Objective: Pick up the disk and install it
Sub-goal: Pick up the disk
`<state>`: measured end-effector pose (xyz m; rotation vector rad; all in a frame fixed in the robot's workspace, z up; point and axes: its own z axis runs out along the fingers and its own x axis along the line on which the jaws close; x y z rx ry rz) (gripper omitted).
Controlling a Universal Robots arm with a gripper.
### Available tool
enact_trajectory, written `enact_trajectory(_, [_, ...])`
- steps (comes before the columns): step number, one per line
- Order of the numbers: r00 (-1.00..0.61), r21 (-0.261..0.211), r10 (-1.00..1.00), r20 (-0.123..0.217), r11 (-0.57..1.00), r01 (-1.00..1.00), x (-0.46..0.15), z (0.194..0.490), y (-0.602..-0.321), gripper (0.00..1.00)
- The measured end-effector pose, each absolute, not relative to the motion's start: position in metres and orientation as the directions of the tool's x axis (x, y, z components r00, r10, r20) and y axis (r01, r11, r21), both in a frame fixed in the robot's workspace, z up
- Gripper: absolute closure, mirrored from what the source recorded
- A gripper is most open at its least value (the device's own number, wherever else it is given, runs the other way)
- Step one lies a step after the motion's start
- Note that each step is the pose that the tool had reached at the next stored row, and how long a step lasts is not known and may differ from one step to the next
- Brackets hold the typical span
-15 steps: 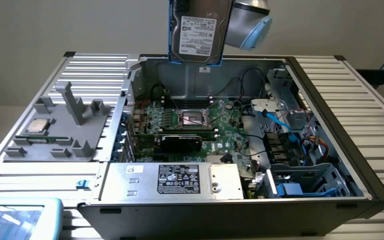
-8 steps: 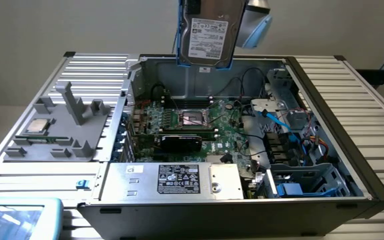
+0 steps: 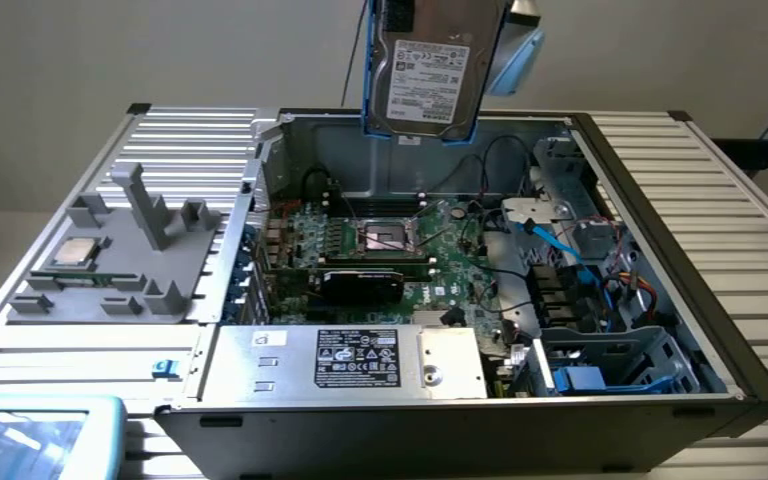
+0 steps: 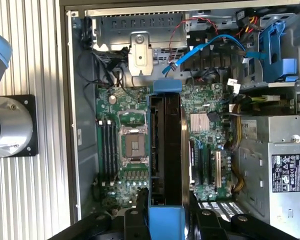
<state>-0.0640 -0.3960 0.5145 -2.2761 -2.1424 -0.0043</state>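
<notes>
The fingers (image 4: 141, 202) pinch the hard drive (image 3: 422, 75) (hanging upright in its blue carrier) high above the open computer case (image 3: 324, 150), presumably clearing its walls.

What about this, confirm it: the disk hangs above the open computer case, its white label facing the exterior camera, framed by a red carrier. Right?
Not red: the carrier is blue. The exterior view shows the disk hanging above the open computer case, white label facing the camera.
</notes>
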Motion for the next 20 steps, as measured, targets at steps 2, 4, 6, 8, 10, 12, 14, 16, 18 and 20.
enact_trajectory(2, [0.06, -0.01, 0.998, 0.013, -0.06, 0.998, -0.064, 0.515, -0.396, 0.63])
enact_trajectory(4, [0.06, -0.01, 0.998, 0.013, -0.06, 0.998, -0.064, 0.515, -0.396, 0.63])
enact_trajectory(6, [0.06, -0.009, 0.998, 0.012, -0.06, 0.998, -0.062, 0.515, -0.398, 0.63])
enact_trajectory(8, [0.06, -0.009, 0.998, 0.012, -0.06, 0.998, -0.058, 0.515, -0.402, 0.63])
enact_trajectory(10, [0.06, -0.009, 0.998, 0.012, -0.06, 0.998, -0.054, 0.515, -0.406, 0.63])
enact_trajectory(12, [0.061, -0.009, 0.998, 0.012, -0.06, 0.998, -0.05, 0.515, -0.41, 0.63])
enact_trajectory(14, [0.06, -0.009, 0.998, 0.012, -0.06, 0.998, -0.047, 0.515, -0.413, 0.63])
enact_trajectory(16, [0.06, -0.008, 0.998, 0.012, -0.06, 0.998, -0.044, 0.515, -0.417, 0.63])
enact_trajectory(18, [0.06, -0.005, 0.998, 0.012, -0.06, 0.998, -0.042, 0.515, -0.42, 0.63])
enact_trajectory(20, [0.06, 0.003, 0.998, 0.012, -0.06, 0.998, -0.041, 0.515, -0.423, 0.63])
